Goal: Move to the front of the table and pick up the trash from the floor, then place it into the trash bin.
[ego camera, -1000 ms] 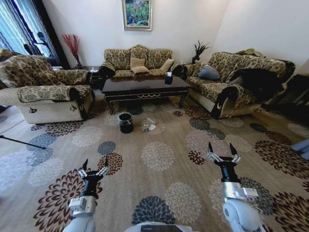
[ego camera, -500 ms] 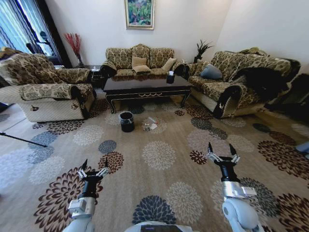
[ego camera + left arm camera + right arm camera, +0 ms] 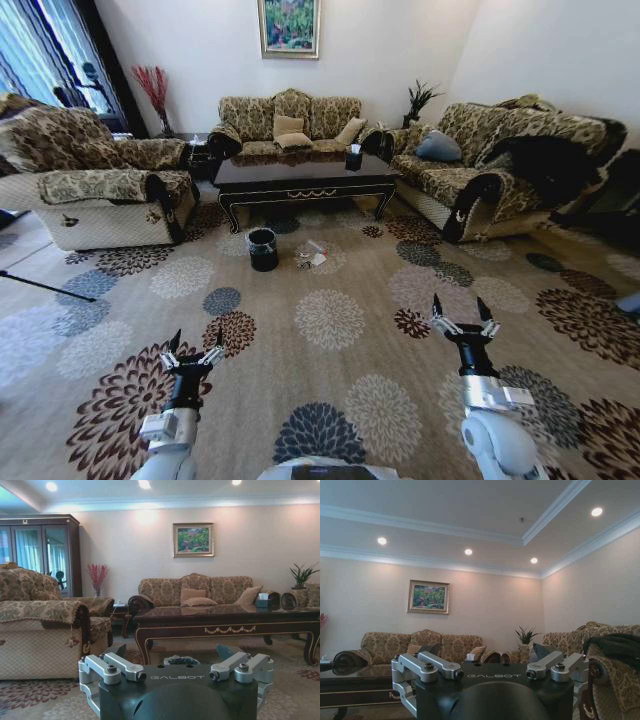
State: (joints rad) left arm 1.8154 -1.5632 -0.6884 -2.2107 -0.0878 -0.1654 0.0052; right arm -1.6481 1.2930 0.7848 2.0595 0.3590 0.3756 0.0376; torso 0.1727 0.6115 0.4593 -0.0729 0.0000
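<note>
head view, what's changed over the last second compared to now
The whole scene has shifted slightly in the head view, so the camera has moved with the robot; the table, trash bin and trash keep their places relative to each other. Nothing was taken hold of or let go. The left claw and right claw stay open, raised above the floor, holding nothing.

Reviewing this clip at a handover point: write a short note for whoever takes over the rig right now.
Left gripper: open, empty, held out low over the floor.
Right gripper: open, empty, held out the same way.
Trash: on the carpet in front of the table, far ahead of both grippers.
Trash bin: upright on the floor, just left of the trash.
Done: nothing picked up.
Left: close the distance to the table, pick up the trash, drop it in the bin.
</note>
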